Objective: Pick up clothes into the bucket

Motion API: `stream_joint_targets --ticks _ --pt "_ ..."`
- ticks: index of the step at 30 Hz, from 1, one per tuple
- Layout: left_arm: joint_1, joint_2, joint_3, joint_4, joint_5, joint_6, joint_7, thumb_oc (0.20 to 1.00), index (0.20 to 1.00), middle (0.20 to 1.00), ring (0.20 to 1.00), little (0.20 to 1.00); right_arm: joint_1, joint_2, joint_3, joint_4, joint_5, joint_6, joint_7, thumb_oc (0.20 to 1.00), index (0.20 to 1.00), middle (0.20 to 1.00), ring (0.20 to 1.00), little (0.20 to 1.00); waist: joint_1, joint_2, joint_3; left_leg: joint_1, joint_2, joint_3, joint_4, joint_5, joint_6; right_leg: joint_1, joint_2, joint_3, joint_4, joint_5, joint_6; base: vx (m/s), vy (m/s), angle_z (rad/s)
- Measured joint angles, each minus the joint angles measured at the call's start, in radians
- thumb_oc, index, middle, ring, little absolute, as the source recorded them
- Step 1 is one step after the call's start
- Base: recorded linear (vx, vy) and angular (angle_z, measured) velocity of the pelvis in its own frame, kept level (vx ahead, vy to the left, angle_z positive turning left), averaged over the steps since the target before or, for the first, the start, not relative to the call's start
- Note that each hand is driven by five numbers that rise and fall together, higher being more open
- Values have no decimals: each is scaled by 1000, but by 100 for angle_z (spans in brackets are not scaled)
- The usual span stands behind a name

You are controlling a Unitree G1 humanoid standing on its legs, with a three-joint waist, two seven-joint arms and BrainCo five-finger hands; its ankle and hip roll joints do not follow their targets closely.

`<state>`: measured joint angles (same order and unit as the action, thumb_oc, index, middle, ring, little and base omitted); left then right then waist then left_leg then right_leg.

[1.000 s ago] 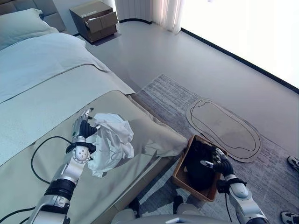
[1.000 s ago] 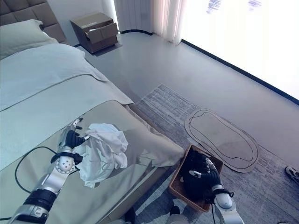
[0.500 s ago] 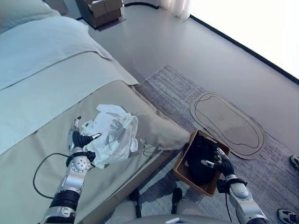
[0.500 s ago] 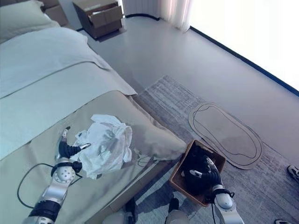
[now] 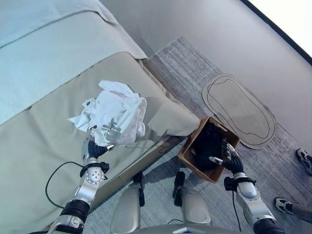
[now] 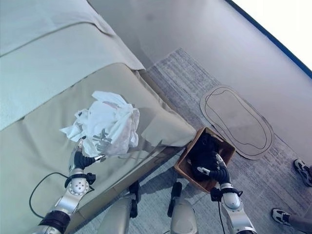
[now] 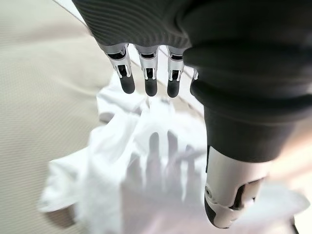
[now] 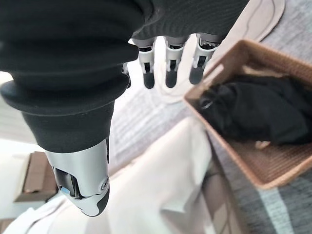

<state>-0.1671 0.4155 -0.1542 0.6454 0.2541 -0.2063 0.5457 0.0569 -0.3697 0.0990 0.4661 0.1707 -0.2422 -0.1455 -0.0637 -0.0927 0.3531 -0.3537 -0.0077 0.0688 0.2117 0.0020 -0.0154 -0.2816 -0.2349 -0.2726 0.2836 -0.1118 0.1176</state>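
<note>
At centre left, a crumpled white shirt [image 5: 114, 116] lies on the beige bedspread [image 5: 39, 146], the left hand [image 5: 93, 148] just below it, fingers relaxed and empty. Lower right, the right hand [image 5: 229, 161] hovers spread-fingered over the wicker basket [image 5: 195, 163] holding black clothing [image 8: 258, 109]; a person's shoes [image 5: 304, 160] edge the rug [image 5: 195, 78].

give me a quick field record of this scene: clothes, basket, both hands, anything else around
clothing: crumpled white garment lying on the beige bed cover
basket: brown woven basket on the grey rug, black clothing inside
left hand: open, just short of the garment
right hand: open, by the basket
other: person's shoes at the edge
</note>
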Motion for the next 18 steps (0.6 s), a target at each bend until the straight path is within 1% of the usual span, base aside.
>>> stream_joint_targets --ticks 1,2,3,7,9,11,14,16,18 --pt "-21 2 -3 23 7 3 7 1000 1000 1000 1000 1000 -17 0 7 -5 0 0 -7 1000 1000 1000 1000 1000 -4 -9 23 -22 0 1 24 -1 0 -28 -6 6 36 -7 -2 -62 1 0" --pt "-26 4 -4 26 7 3 8 1000 1000 1000 1000 1000 -22 -2 13 -14 0 0 -10 1000 1000 1000 1000 1000 -2 -12 29 -32 0 1 35 -6 -1 -42 -8 11 50 -13 -4 -71 3 1" --pt "-36 4 -4 29 7 4 9 1000 1000 1000 1000 1000 -31 -1 16 -32 0 -1 -15 1000 1000 1000 1000 1000 -4 -18 50 -45 0 1 51 -11 1 -59 -12 14 76 -18 -5 -97 -1 -1" --pt "-63 22 -31 38 10 4 27 1000 1000 1000 1000 1000 -36 -8 23 -74 0 -23 -21 1000 1000 1000 1000 1000 -6 -24 63 -132 3 -6 142 -39 6 -144 -22 25 171 -47 -16 -80 2 3" --pt "-83 40 -43 54 48 5 45 1000 1000 1000 1000 1000 -37 -11 26 -76 0 -28 -28 1000 1000 1000 1000 1000 -8 -26 71 -167 4 -10 192 -53 6 -179 -29 31 226 -66 -21 -75 19 4" --pt "-112 53 -63 97 55 10 68 1000 1000 1000 1000 1000 -46 -22 33 -82 0 -31 -37 1000 1000 1000 1000 1000 -20 -27 71 -211 4 -14 231 -73 9 -225 -34 43 272 -85 -29 -68 1 0" --pt "-135 67 -64 122 88 28 86 1000 1000 1000 1000 1000 -53 -36 33 -113 0 -39 -40 1000 1000 1000 1000 1000 -36 -28 71 -261 8 -15 259 -73 9 -276 -34 49 301 -86 -31 -45 3 -2" --pt "-165 69 -67 146 91 42 96 1000 1000 1000 1000 1000 -52 -41 32 -117 1 -45 -47 1000 1000 1000 1000 1000 -57 -31 70 -276 10 -14 264 -73 10 -297 -34 54 311 -87 -32 -55 15 -4" --pt "-191 88 -84 159 119 47 104 1000 1000 1000 1000 1000 -53 -47 33 -126 1 -52 -52 1000 1000 1000 1000 1000 -57 -31 69 -285 13 -12 264 -73 10 -309 -31 58 312 -89 -29 -36 23 -8"
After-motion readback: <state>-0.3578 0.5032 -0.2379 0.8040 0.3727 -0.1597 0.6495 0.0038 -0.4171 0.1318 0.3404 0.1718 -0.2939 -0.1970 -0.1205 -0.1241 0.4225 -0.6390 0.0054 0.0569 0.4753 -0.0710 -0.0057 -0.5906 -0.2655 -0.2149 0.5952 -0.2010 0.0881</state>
